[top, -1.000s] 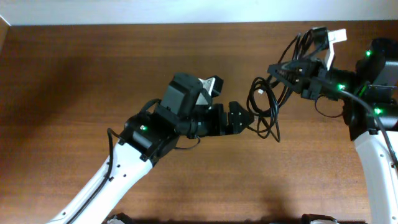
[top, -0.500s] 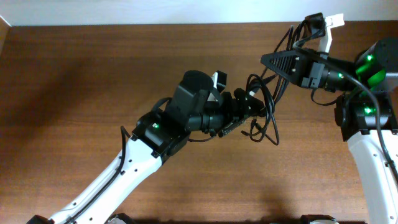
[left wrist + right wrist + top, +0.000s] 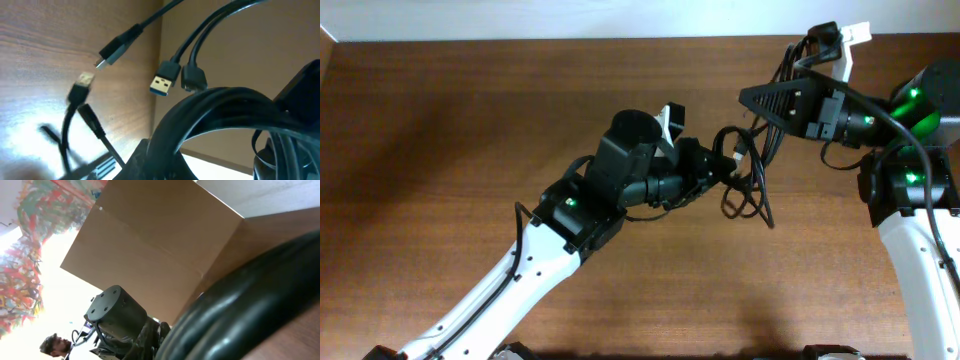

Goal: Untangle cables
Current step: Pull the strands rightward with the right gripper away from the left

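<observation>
A: L pincer (image 3: 720,170) first. What've we got?

B: Looks clenched on the cables (image 3: 752,192). In the L wrist view a thick bunch of strands arches up out of the jaws. R pincer (image 3: 755,97) is clamped too, approx 1 o'clock of the L one, w/ strands running up into it, so we take it as gripping them.

A: So where's the bundle?

B: Strung between our two pincers, approx 2 o'clock of the counter (image 3: 470,150) centre. Loops droop toward 5 o'clock of the L pincer. We can't tell if the lowest loop touches the wood.

A: Handling?

B: We'd say v. light, limp, smooth-jacketed. Prob slides thru a loose grip, and the loops will snag on each other if we yank. Not fragile, except the plug ends (image 3: 162,82). Four dangle free at 10–12 o'clock in the L wrist view.

A: Where do we take hold, then?

B: On the cord itself, one strand rather than the whole bunch, just behind a plug, so we can feed that end back thru the loops. We'd avoid pinching the metal tips.
</observation>
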